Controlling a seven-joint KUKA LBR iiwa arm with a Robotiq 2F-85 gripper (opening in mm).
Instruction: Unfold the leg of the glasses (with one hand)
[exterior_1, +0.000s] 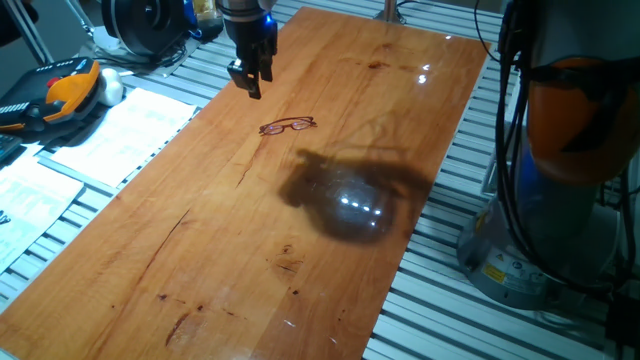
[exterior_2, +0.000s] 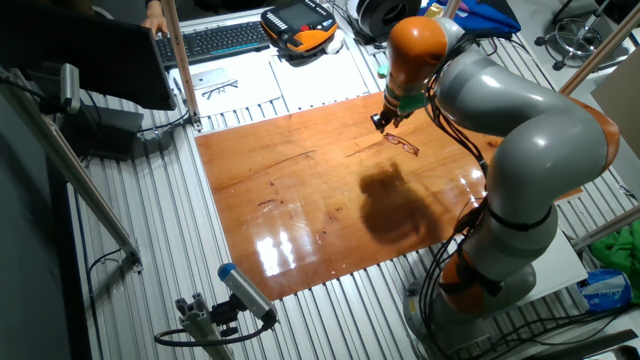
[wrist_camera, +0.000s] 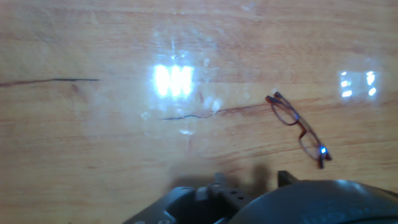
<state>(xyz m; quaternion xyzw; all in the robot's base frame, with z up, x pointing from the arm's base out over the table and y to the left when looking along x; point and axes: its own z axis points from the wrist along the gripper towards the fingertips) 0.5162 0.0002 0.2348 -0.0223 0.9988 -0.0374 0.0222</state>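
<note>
1. At the far left of one fixed view, white papers (exterior_1: 120, 125) lie on the slatted metal bench (exterior_1: 30, 250), with an orange and black handset (exterior_1: 62, 92) behind them.
2. The wooden table (exterior_1: 200, 270) fills the middle, its glossy top showing dark grain streaks and bright light reflections.
3. The hand (exterior_1: 250, 78) hangs above the far part of the table, fingers pointing down, clear of the wood. It holds nothing; the fingers are about half open, with a clear gap between them.
4. The glasses (exterior_1: 288, 125) lie flat on the table, just right of and nearer than the hand, apart from it. Their legs appear folded against the frame.
5. A broad dark shadow sits on the wood to the right of the glasses.
6. In the other fixed view, the grey and orange arm (exterior_2: 520, 150) bends over the table's right side, with the hand (exterior_2: 383, 121) just left of the glasses (exterior_2: 402, 142).
7. In the hand view, the glasses (wrist_camera: 298, 129) lie to the right of centre, tilted diagonally, a blue glint on the lower lens.
</note>
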